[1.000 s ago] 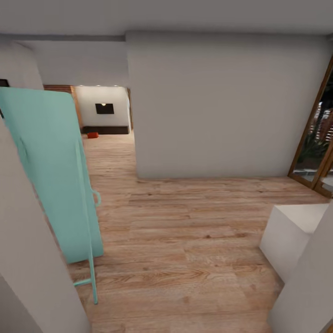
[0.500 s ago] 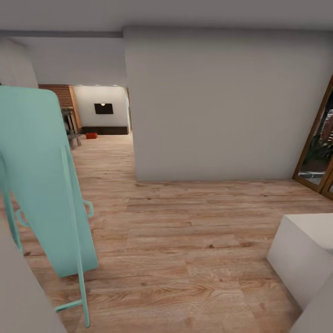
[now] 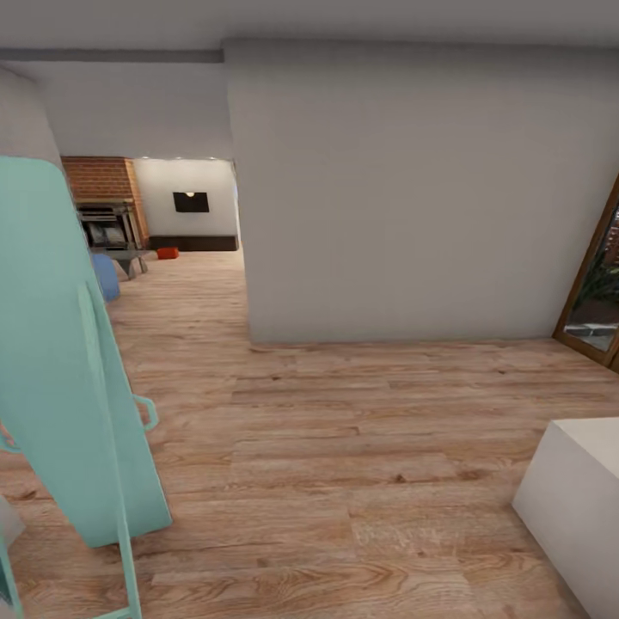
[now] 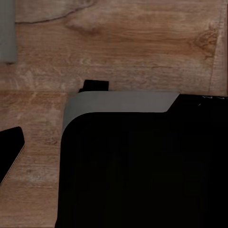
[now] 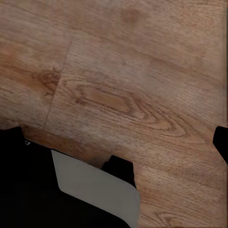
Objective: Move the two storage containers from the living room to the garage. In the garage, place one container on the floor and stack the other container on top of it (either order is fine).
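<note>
One storage container (image 3: 168,253) far down the hall; wrist cameras face plank floor (image 5: 142,71).

The wood plank floor (image 3: 361,447) is light brown with darker grain streaks and knots. A mint-green panel (image 3: 60,361) on a frame of the same green leans at its left edge. The dividing wall (image 3: 413,198) is plain grey-white. Far down the room sit a small orange-red container (image 3: 168,253), a red brick fireplace (image 3: 99,178) and a black wall TV (image 3: 190,202). A white block (image 3: 576,499) stands at the floor's right edge, near a brown wood door frame (image 3: 593,266).
</note>
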